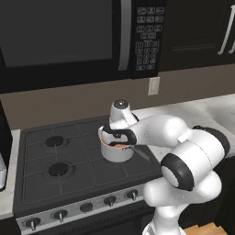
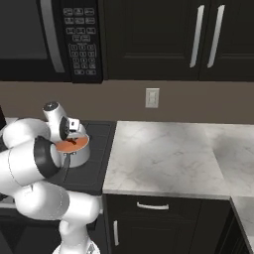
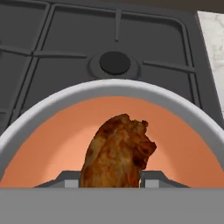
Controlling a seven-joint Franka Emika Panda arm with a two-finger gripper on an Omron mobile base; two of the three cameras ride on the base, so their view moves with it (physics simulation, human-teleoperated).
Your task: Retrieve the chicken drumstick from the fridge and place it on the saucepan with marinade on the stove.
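One drumstick: the dark reddish-brown chicken drumstick (image 3: 117, 153) hangs over the saucepan, pinched from both sides.
Gripper: the two-finger gripper (image 3: 111, 180) is clamped on the meat.
Saucepan: the small round light-grey metal saucepan (image 1: 115, 153) sits on the black gas stove (image 1: 50, 172), at its right side.
Marinade: smooth orange-red marinade (image 3: 57, 144) fills the pan under the meat.

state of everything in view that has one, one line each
gripper: shut on chicken drumstick
chicken drumstick: held over the marinade
saucepan: upright on the stove, holding marinade
marinade: in the saucepan
stove: burners show no flame
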